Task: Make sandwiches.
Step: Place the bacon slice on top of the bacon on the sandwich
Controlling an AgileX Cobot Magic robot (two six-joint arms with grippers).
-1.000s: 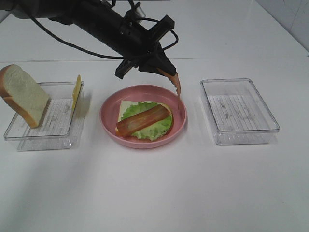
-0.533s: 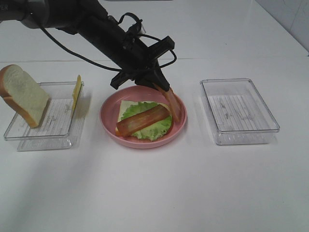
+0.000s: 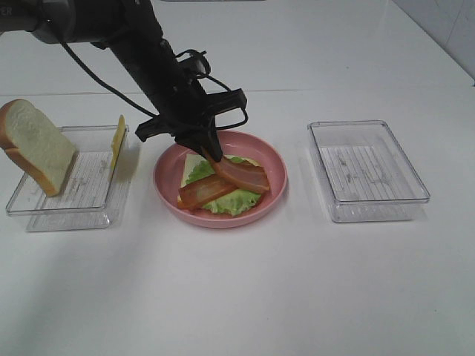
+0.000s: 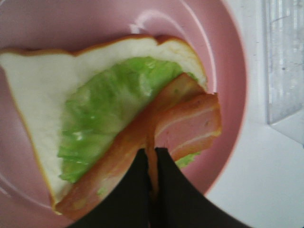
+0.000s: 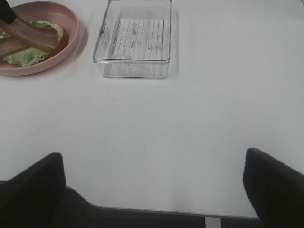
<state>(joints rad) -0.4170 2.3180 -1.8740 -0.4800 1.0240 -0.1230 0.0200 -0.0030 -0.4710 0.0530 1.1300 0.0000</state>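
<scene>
The sandwich on the pink plate (image 3: 278,182) is a white bread slice (image 3: 191,165) topped with green lettuce (image 3: 237,200) and a bacon strip (image 3: 199,191). A second bacon strip (image 3: 245,176) lies crosswise over the first, and my left gripper (image 3: 211,153) is shut on its end. In the left wrist view the black fingertips (image 4: 137,190) pinch that strip (image 4: 190,126) above the lettuce (image 4: 104,109) and bread (image 4: 33,95). My right gripper (image 5: 152,190) stands open over bare table, well short of the plate (image 5: 71,23).
A clear tray (image 3: 89,185) on the left holds a leaning bread slice (image 3: 33,144) and an upright yellow cheese square (image 3: 117,139). An empty clear tray (image 3: 367,170) sits right of the plate and shows as the empty tray (image 5: 135,42) in the right wrist view.
My left gripper came down and leftward over the plate. The bacon strip that hung from it by the plate's right rim now lies across the first strip.
</scene>
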